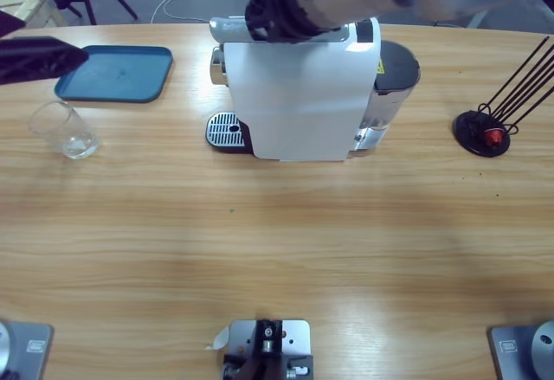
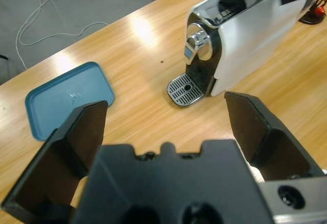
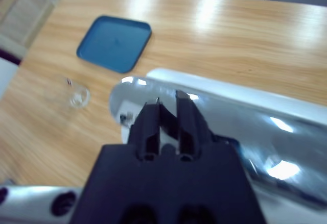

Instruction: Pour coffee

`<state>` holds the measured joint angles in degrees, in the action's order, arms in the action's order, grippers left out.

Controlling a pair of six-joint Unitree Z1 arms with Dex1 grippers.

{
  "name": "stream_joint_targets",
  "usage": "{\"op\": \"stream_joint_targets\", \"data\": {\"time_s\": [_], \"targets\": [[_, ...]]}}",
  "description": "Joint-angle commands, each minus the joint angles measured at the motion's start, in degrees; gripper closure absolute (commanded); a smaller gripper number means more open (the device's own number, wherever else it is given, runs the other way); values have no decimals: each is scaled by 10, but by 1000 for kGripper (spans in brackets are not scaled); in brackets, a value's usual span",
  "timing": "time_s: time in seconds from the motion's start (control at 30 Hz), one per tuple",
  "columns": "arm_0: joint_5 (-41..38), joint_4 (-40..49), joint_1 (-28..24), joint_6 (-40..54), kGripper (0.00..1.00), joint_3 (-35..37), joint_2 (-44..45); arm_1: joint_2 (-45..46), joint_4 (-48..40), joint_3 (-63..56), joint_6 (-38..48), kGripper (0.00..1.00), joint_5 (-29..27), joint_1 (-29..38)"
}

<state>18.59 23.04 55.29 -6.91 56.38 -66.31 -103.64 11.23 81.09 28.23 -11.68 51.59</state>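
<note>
A white coffee machine (image 1: 299,94) stands at the back middle of the table, its round drip grate (image 1: 226,129) facing left. My right gripper (image 3: 167,104) hangs over the machine's chrome top lever (image 3: 214,117), jaws shut with their tips at the metal; in the high view that gripper (image 1: 277,8) is blurred above the machine. A clear tumbler (image 1: 65,129) stands at the left; I cannot make out any coffee in it. My left gripper (image 2: 166,104) is open wide with nothing between its jaws, and shows black at the left edge (image 1: 43,58) behind the tumbler.
A blue tray (image 1: 117,73) lies at the back left, beside the left gripper. A black wire capsule stand (image 1: 485,129) holding a small red capsule (image 1: 493,136) sits at the right. Bare wood spans the front half of the table (image 1: 277,250).
</note>
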Motion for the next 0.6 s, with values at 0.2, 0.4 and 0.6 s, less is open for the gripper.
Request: {"op": "stream_joint_targets", "data": {"time_s": [0.2,0.4,0.6], "targets": [[87,8,-148,-122,0,-95,-42,238,140,-135,-54,0,69,19],[88,-99,-182,-141,0,-182,-48,254,167,-190,-44,0,87,25],[35,-233,-269,-110,0,-279,-71,243,159,-218,-31,0,93,27]]}}
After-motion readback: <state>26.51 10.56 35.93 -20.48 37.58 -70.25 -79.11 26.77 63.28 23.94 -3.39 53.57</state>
